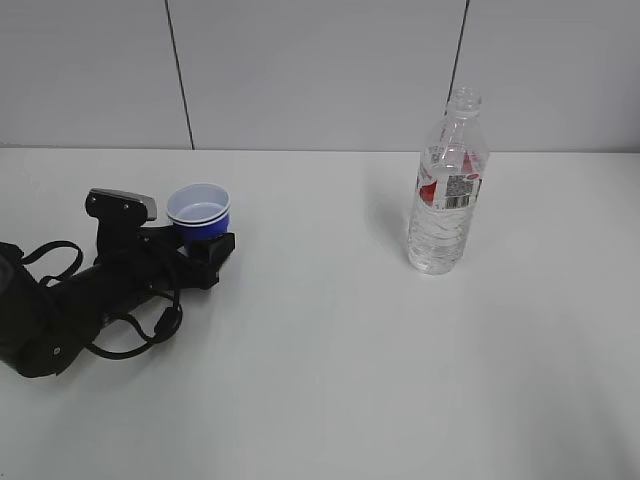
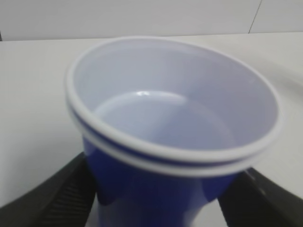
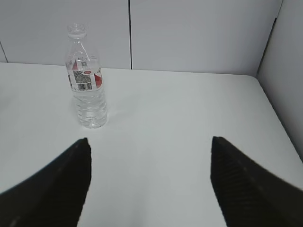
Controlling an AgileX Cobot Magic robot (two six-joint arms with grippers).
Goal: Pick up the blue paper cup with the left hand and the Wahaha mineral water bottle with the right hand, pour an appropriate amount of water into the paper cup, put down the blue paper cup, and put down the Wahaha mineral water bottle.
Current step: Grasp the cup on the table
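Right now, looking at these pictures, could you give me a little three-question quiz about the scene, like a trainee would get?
1. True or false: the Wahaha mineral water bottle stands upright on the table with no cap on it.
2. Multiple choice: where is the blue paper cup? A. lying on its side by the bottle; B. upright between the fingers of the left gripper; C. upside down at the table's far edge.
3. Short answer: is the right gripper holding anything?

Key
1. True: upright, neck open.
2. B: a finger sits on each side of the cup in the left wrist view.
3. No: it is open, with only bare table between its fingers; the bottle stands well beyond.
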